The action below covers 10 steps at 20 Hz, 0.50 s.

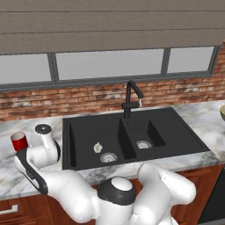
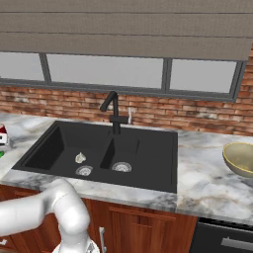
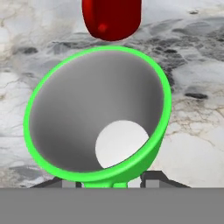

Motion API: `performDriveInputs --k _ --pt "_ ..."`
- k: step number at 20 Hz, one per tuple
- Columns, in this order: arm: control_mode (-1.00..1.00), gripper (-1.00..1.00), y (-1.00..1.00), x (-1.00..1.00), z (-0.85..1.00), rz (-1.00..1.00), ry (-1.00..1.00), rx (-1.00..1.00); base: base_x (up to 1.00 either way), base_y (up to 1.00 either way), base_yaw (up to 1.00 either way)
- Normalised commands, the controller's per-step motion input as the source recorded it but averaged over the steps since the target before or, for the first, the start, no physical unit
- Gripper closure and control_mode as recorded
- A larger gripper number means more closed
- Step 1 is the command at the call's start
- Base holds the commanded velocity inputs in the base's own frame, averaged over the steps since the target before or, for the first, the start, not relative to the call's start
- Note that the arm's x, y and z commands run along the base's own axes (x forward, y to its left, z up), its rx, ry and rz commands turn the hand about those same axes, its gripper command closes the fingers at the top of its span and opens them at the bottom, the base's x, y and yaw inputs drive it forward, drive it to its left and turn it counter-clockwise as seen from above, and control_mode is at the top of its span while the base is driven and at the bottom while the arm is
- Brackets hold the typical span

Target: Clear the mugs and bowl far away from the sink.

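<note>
A bright green mug (image 3: 98,118) with a pale grey inside stands upright on the marble counter, right below my hand. My gripper (image 3: 110,183) straddles its handle, one dark fingertip (image 3: 70,183) at each side, with a small gap still showing on the right. The red mug (image 3: 111,17) stands just beyond the green one, also seen as the red mug (image 1: 19,141) left of the black sink (image 1: 88,127). The olive-tan bowl (image 2: 239,159) sits on the counter far to the right of the sink (image 2: 59,141).
A tall black faucet (image 1: 130,99) rises behind the sink's divider. A small pale garlic-like object (image 1: 97,147) lies in the left basin. My arm's white links reach low over the left counter. A brick wall and window stand behind.
</note>
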Motion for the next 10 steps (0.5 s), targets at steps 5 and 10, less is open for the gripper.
performDriveInputs --k 5,10 --pt "-1.00 1.00 -0.03 -0.19 -0.44 0.00 0.00 0.02 0.00 0.00 0.00" --pt "-1.00 1.00 -0.09 -0.17 -0.60 0.00 0.00 0.09 0.00 0.00 0.00"
